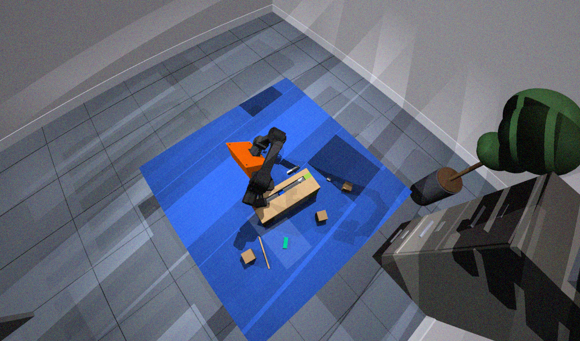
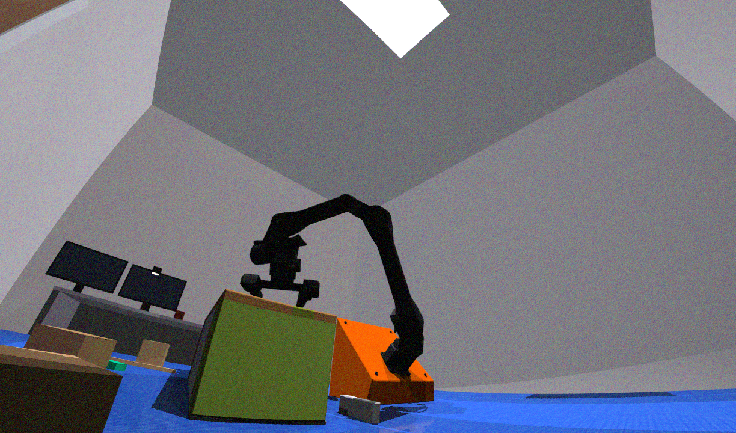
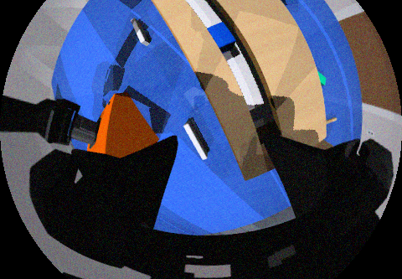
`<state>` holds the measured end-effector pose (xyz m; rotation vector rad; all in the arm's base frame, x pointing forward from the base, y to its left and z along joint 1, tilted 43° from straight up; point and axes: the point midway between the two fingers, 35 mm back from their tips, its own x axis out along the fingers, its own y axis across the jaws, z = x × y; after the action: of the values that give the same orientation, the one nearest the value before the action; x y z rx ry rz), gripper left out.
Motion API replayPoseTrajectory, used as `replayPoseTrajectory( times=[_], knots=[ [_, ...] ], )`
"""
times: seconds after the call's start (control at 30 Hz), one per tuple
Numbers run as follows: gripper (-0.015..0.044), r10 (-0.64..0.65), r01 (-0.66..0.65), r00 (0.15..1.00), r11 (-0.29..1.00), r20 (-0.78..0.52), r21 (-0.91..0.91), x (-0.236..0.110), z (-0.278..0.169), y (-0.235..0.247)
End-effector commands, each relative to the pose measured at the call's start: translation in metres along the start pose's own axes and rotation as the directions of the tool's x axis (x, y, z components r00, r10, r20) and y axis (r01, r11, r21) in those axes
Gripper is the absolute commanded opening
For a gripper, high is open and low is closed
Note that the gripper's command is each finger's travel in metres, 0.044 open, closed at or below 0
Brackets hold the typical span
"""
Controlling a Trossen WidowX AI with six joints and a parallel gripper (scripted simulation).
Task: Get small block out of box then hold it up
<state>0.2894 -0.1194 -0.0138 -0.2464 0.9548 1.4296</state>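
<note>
- Jaws stand wide apart with nothing between them; your gripper (image 2: 280,293) hangs just above the top of the box (image 1: 290,199), near the end away from its green face (image 2: 260,363).
- You can see the small blue block (image 3: 220,33) in the wrist view, sitting on the pale shelf (image 3: 244,77) inside the box, partway along its length and not yet moved out.
- Judging by this, you are at the first step: lining up over the box so as to reach in and nudge the block along the shelf.
- Which end lets the block out cannot be told for sure from these views; the green end may mark it, so check before you push, since the wrong end is a closed pocket.
- Your next move calls for lowering one finger into the slot along the top without pressing on the walls, then sweeping the block slowly toward the open end.
- Keep the arm (image 2: 381,252) clear of the box edges: a bump could shove or tip it.
- Loose things lie on the blue mat (image 1: 207,182) around the box: small brown cubes (image 1: 321,216), a thin stick (image 1: 264,252), a green piece (image 1: 285,242) and a grey bar (image 2: 359,408). Leave them alone.
- Pickup and lift come only once the block is on the mat.
</note>
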Motion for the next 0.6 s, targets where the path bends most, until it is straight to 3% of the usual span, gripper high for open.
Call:
replayPoseTrajectory(
  times=[0.0,0.57],
  knots=[
    [0.04,0.029,0.027,0.992,0.907,0.126,-0.419,-0.0067,0.049,0.0295],
    [0.04,0.029,0.027,0.992,0.908,0.126,-0.419,-0.0028,0.0491,0.0287]
  ],
)
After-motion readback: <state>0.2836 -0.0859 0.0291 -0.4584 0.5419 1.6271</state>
